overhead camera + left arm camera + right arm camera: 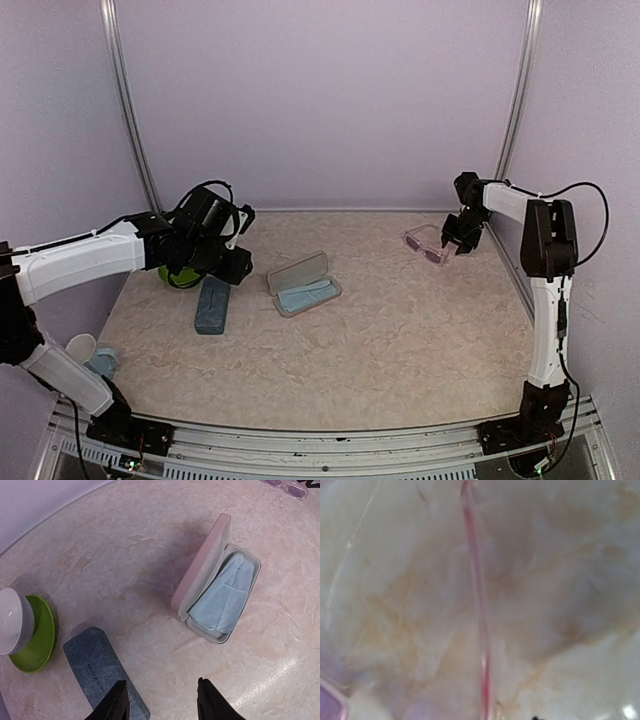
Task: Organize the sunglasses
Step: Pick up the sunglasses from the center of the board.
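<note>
From above, the sunglasses (427,243) lie at the far right of the bench (400,340), lenses facing the middle. The right claw (462,238) is pressed close against their outer end, probably to take them by a temple. Whether it is clenched on them cannot be told from here. Well apart, near the centre, an open case (297,270) holds a blue cloth (305,295), apparently ready to receive a pair. The left claw (230,262) hovers over a shut blue-grey case (212,305).

The left wrist view shows that claw released, its fingers (117,705) spread with only bare bench between them and one tip over the blue-grey case. It is well above that case. A green dish (45,630) carrying a white cylinder (11,620) sits beside it.

The right wrist view is a blurred close-up. A thin pink-red arm (479,630) runs down the bench, and a purplish lens (329,706) shows in the corner. The fingers are out of sight, so the grip is not confirmed.
</note>
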Motion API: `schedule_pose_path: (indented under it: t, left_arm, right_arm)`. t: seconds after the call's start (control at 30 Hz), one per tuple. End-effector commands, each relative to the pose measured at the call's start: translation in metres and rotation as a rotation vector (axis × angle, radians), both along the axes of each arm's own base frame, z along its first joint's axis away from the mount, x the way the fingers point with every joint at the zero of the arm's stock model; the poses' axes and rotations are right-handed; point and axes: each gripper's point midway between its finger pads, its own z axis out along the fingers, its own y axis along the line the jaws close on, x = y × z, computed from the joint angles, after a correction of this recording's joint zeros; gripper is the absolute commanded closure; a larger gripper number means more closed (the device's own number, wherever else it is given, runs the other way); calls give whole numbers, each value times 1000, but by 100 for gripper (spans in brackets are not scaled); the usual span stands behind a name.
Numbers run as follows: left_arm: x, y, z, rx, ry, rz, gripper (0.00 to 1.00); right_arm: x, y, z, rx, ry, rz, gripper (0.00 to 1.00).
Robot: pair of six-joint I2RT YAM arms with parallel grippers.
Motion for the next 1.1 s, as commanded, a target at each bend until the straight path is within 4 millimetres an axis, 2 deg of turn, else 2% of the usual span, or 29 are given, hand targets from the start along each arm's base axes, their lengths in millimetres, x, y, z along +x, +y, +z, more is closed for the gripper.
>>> schedule_pose_path:
  t: [0.0, 0.1, 0.23, 0.4, 0.6, 0.7, 0.8, 0.93, 1.07]
  left_arm:
    - [15, -7, 2, 1, 2, 21, 54]
    - [22, -13, 0, 5, 4, 15, 54]
    - [30, -22, -3, 4, 10, 1, 55]
    - [38, -30, 3, -7, 2, -4, 55]
    - [38, -37, 14, -35, 1, -24, 55]
    - [35, -39, 23, -58, -2, -34, 55]
    - [29, -39, 35, -92, -8, -42, 55]
    - [21, -37, 51, -129, -18, -48, 55]
    - [12, -35, 68, -175, -21, -59, 55]
  right_arm:
    - [5, -1, -10, 18, 20, 8, 59]
    - [4, -5, -14, 23, 25, 8, 66]
    - [4, -8, -19, 38, 32, 11, 81]
    - [5, -8, -14, 39, 16, 40, 97]
    - [3, -3, -4, 50, -7, 89, 100]
    - [3, 4, 13, 76, -57, 122, 100]
    - [2, 15, 40, 86, -124, 167, 100]
    - [-6, 42, 69, 77, -192, 274, 100]
    - [-24, 74, 96, 55, -255, 378, 100]
